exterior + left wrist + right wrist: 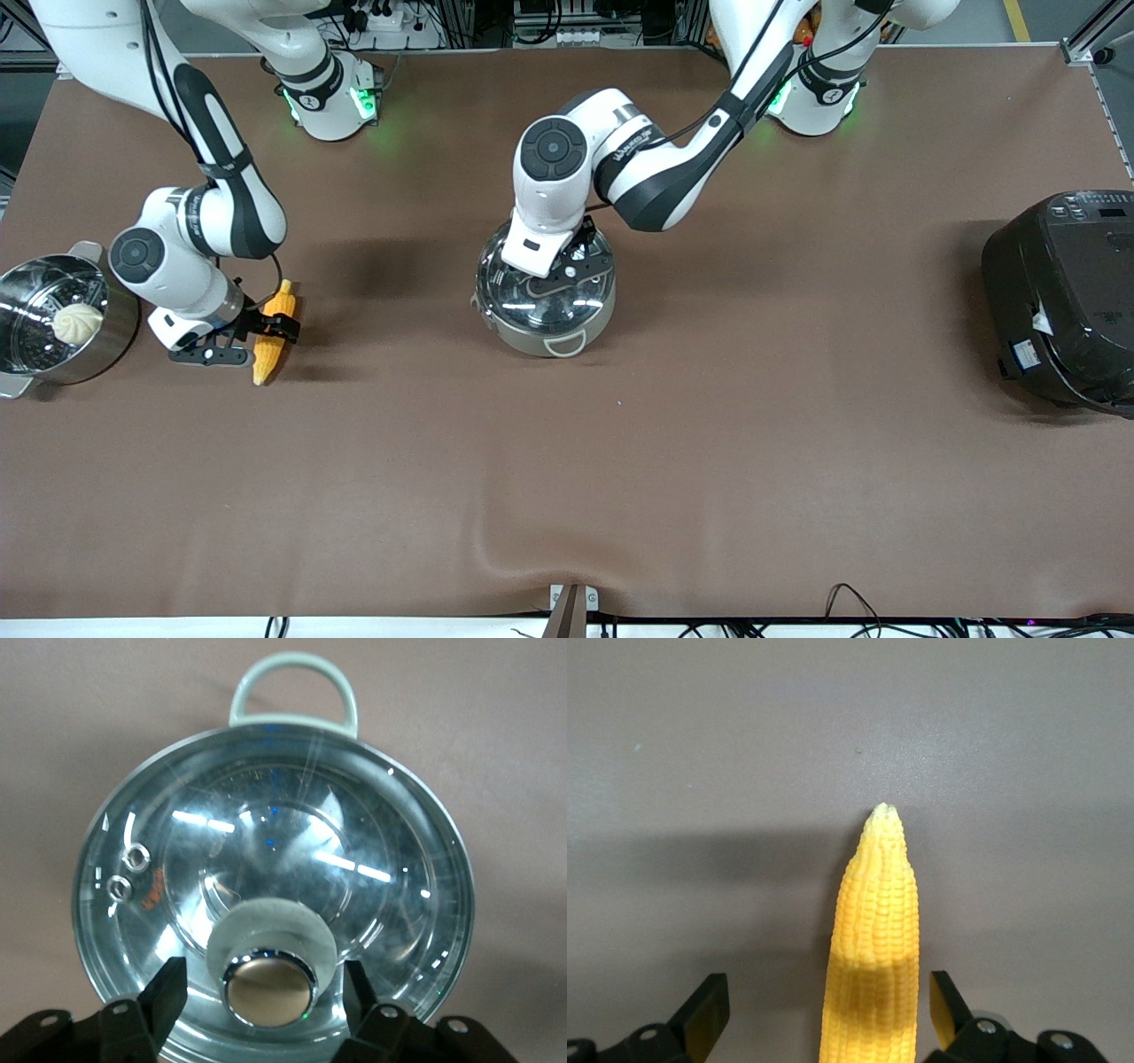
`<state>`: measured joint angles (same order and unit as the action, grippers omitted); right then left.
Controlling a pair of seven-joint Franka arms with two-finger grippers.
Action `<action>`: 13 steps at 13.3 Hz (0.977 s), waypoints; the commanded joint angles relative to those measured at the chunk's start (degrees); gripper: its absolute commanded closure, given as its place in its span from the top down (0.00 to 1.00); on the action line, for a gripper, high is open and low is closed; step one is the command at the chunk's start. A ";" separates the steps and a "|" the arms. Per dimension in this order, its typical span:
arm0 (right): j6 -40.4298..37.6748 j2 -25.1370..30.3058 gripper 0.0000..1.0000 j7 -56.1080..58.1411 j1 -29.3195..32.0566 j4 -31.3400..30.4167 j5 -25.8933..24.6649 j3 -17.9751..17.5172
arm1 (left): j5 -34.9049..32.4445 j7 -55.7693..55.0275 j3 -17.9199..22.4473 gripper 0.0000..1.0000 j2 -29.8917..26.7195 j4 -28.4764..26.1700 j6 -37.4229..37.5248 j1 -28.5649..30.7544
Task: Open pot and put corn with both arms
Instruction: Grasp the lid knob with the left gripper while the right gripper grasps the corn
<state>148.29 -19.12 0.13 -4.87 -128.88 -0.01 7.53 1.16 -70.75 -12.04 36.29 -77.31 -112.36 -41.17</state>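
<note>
The pot [549, 332] stands in the middle of the table with its clear glass lid [542, 297] on. My left gripper [560, 276] is over the lid. In the left wrist view the gripper [263, 992] is open, its fingers [164, 997] apart on either side of the copper-coloured knob [270, 989], with gaps to it. The corn [272, 334] lies on the table toward the right arm's end. My right gripper [263, 330] is above it. In the right wrist view the gripper [824, 1014] is open, and the corn [873, 948] shows between its fingers [709, 1010] without touching them.
A perforated steel steamer pot [102, 341] with a white bun [77, 323] stands beside the corn at the right arm's end. A big black rice cooker [1063, 301] stands at the left arm's end. The brown cloth bulges near the front edge [532, 558].
</note>
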 commanded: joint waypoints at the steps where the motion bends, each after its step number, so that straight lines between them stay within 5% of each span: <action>1: 0.94 -0.12 1.00 2.42 2.40 -0.15 0.80 0.03 | -1.60 -1.76 0.61 0.79 0.89 1.47 0.03 -1.72; 13: 2.79 -3.82 1.00 3.66 3.38 -0.14 4.14 -0.14 | -3.80 -1.23 0.61 0.73 2.29 1.03 0.12 -1.64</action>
<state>151.08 -22.91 3.20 -1.96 -128.87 3.00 8.05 -1.09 -70.97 -11.59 37.97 -77.31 -112.36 -42.33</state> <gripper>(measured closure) 0.000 0.251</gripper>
